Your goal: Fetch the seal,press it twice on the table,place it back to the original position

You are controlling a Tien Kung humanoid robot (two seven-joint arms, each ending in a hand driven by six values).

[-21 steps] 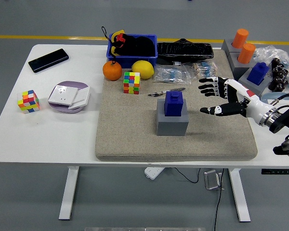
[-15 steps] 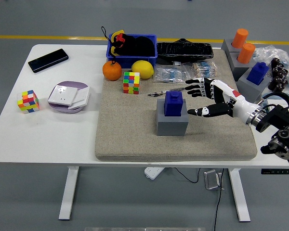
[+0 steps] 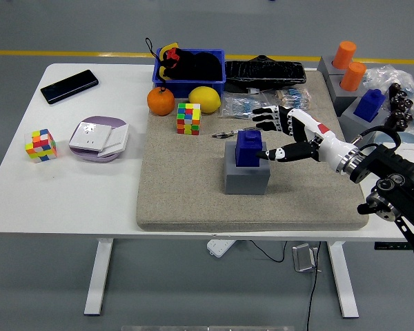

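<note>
The blue seal (image 3: pixel 249 147) stands upright in its grey block holder (image 3: pixel 246 176) at the middle of the beige mat (image 3: pixel 193 200). My right hand (image 3: pixel 270 134) reaches in from the right and is right beside the seal, fingers spread above and behind it, thumb at its right side. The hand is open and holds nothing. My left arm is out of sight.
A pen (image 3: pixel 236 131), a Rubik's cube (image 3: pixel 188 118), an orange (image 3: pixel 161 101) and a lemon (image 3: pixel 204 99) lie behind the seal. Blue bin (image 3: pixel 190 70) at the back. More seals in holders (image 3: pixel 368 107) stand far right. Phone (image 3: pixel 69 86), second cube (image 3: pixel 41 145) and plate (image 3: pixel 99 136) sit left.
My right hand has moved left across the mat, from well right of the seal to right next to it, staying open.
</note>
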